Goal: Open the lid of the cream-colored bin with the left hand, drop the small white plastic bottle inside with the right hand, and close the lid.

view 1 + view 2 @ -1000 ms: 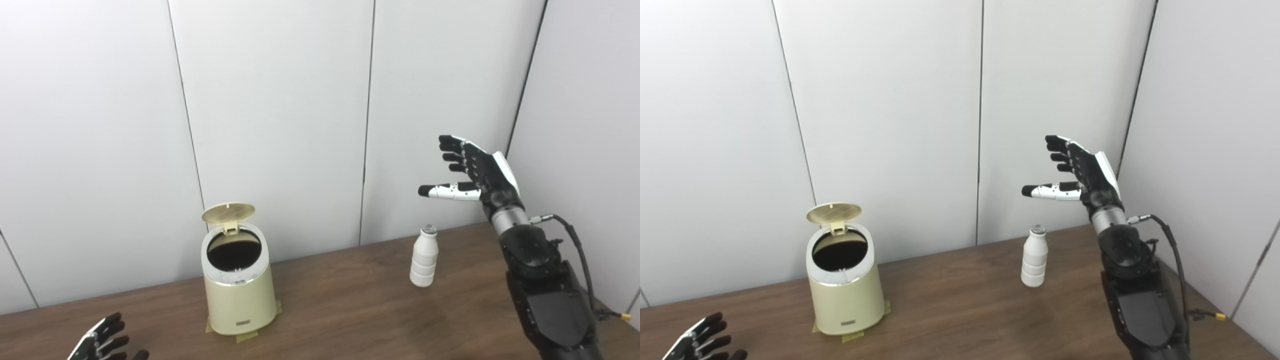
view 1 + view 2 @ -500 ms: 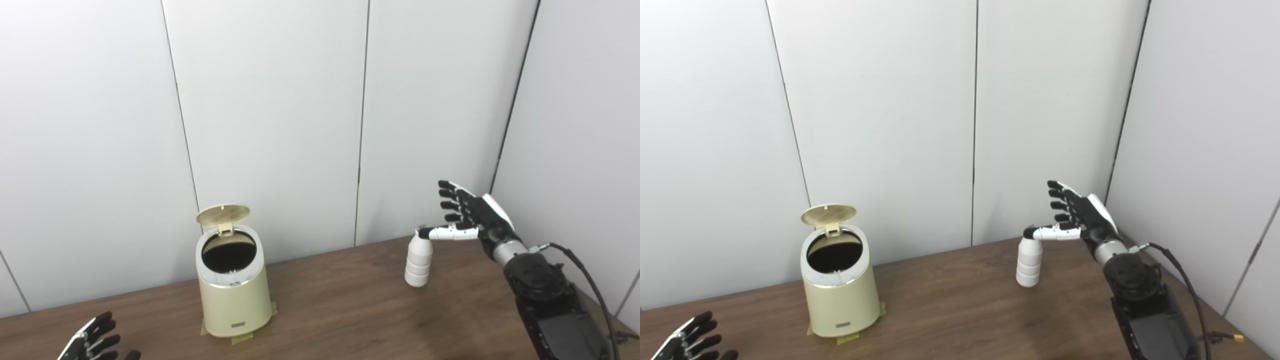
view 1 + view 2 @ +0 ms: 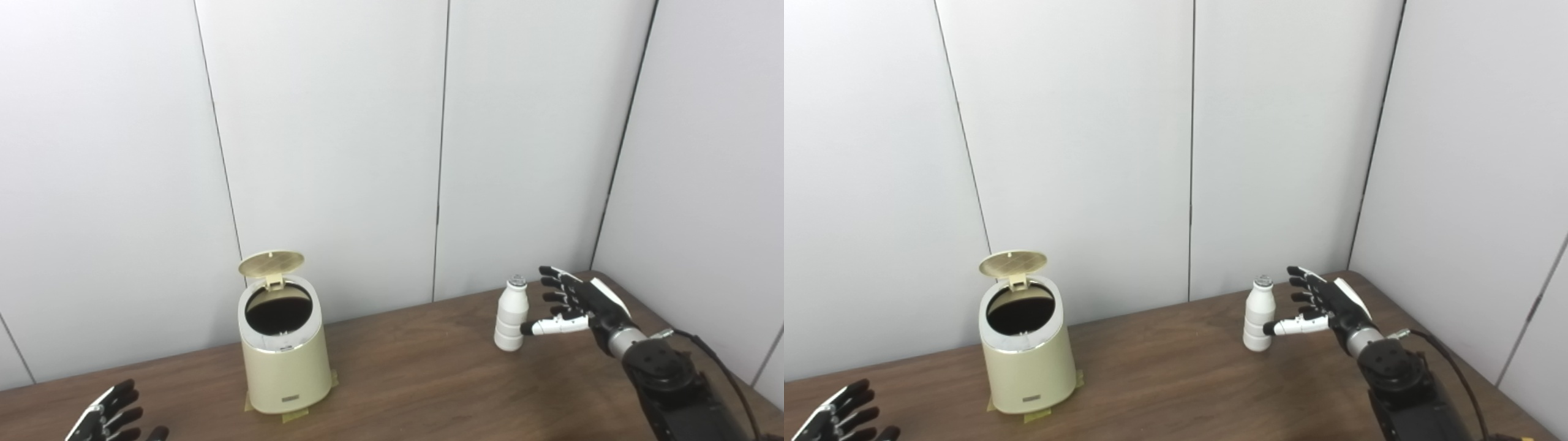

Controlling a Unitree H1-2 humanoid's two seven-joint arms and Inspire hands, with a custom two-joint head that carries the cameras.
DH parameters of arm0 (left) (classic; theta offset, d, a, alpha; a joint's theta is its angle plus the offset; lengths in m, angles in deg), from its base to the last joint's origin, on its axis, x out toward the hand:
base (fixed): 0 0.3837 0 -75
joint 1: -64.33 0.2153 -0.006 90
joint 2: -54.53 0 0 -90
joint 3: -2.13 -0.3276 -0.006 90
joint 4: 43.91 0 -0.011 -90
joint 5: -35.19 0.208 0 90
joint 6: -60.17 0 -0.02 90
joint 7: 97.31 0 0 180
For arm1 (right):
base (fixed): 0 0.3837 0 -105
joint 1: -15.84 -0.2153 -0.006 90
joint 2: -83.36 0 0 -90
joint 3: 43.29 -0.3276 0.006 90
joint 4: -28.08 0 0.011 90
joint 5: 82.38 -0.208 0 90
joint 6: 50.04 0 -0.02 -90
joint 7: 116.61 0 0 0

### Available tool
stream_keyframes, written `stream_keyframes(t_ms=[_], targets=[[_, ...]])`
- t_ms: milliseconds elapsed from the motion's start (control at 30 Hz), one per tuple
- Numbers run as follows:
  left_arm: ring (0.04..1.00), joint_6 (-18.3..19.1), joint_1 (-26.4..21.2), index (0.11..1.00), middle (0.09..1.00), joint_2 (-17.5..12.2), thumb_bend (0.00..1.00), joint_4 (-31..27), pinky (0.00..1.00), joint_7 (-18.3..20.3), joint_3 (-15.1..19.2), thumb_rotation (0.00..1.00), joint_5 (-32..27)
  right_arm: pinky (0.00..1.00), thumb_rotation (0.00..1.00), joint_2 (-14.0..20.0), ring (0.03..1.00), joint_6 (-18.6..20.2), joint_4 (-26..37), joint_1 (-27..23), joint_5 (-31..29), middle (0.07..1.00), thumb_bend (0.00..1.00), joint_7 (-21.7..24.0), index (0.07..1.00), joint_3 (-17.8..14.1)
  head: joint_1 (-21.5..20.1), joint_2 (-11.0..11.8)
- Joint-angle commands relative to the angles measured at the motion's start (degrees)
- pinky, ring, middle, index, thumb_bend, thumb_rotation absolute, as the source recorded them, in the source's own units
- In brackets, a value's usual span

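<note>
The cream-colored bin [image 3: 285, 361] stands left of centre on the wooden table, its round lid [image 3: 271, 263] tipped up and its dark inside showing. The small white plastic bottle [image 3: 511, 313] stands upright right of centre. My right hand [image 3: 572, 303] is open just right of the bottle, at its height, thumb reaching toward its lower body and fingers spread behind it; it holds nothing. My left hand [image 3: 107, 419] is open and empty at the bottom left corner, low over the table, far from the bin.
The brown wooden table [image 3: 416, 380] runs across the view, backed by white wall panels. Yellow tape tabs [image 3: 294, 415] stick out under the bin's base. A black cable [image 3: 713, 358] trails from my right wrist near the table's right edge.
My right hand has come down from well above the bottle to beside it, still open. The camera has shifted a little. The bin, lid, bottle and left hand have stayed put.
</note>
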State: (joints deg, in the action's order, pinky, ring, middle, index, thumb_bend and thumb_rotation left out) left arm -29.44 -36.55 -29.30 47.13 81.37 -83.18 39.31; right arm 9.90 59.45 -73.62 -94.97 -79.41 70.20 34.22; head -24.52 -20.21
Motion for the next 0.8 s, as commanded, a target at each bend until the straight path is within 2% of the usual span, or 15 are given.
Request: stream_keyframes(t_ms=[0,167,600,767], targets=[[0.783,-0.8,-1.6,0.853,0.832,-0.7,0.51,-2.6,0.73,0.2,-0.2,0.00,0.3,0.78,0.10,0.8,0.849,-4.4,-0.5,-2.0,0.4,0.902,0.81,-1.4,0.904,-0.1,0.0,0.0],[0.780,-0.8,-1.5,0.847,0.830,-0.8,0.51,-2.8,0.72,0.4,-0.3,0.00,0.2,0.74,0.15,0.1,0.819,-6.6,-3.8,-2.8,2.0,0.875,0.84,-3.5,0.887,0.5,-0.1,-0.1],[0.810,1.2,-1.1,0.864,0.851,-0.8,0.49,-4.5,0.76,0.6,-0.7,0.00,0.4,0.76,0.03,-2.8,0.819,-11.1,-8.9,-5.1,1.2,0.862,0.81,-6.1,0.863,0.6,-0.2,-0.4],[0.809,2.1,-0.8,0.861,0.848,-0.9,0.48,-5.4,0.77,0.6,-1.0,0.00,1.3,0.75,0.02,-3.9,0.818,-11.5,-9.4,-6.0,2.0,0.853,0.80,-8.1,0.852,0.7,-0.4,-0.6]])
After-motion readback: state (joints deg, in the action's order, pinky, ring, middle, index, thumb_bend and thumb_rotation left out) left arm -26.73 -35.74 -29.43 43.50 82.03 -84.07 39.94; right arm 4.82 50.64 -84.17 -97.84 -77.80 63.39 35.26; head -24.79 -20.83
